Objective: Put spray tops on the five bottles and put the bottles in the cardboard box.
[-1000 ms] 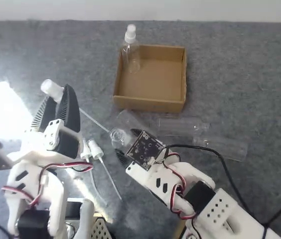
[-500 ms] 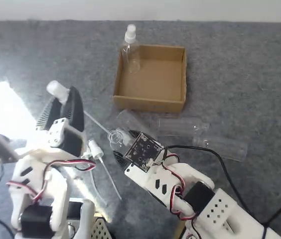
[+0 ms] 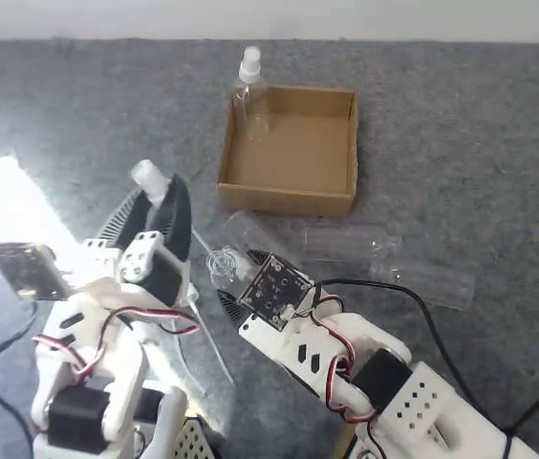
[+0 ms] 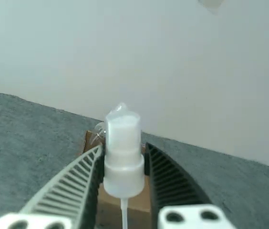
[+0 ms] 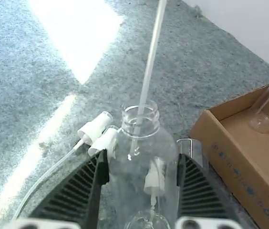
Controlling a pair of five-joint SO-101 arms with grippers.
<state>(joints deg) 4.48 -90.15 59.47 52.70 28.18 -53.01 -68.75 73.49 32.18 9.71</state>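
- No text, number or sign in any view is legible.
- cardboard box [image 5: 239, 167]: the outer side wall carries a row of small blue printed marks. They are too small to be read as characters or symbols.
- circuit board [image 3: 278, 284], on the arm just in front of the cardboard box: a dark square face with small light spots. No characters can be made out on it.
- second circuit board [image 3: 25, 269], on the other arm, well to the side of the cardboard box: a pale speckled face. No marking on it can be read.
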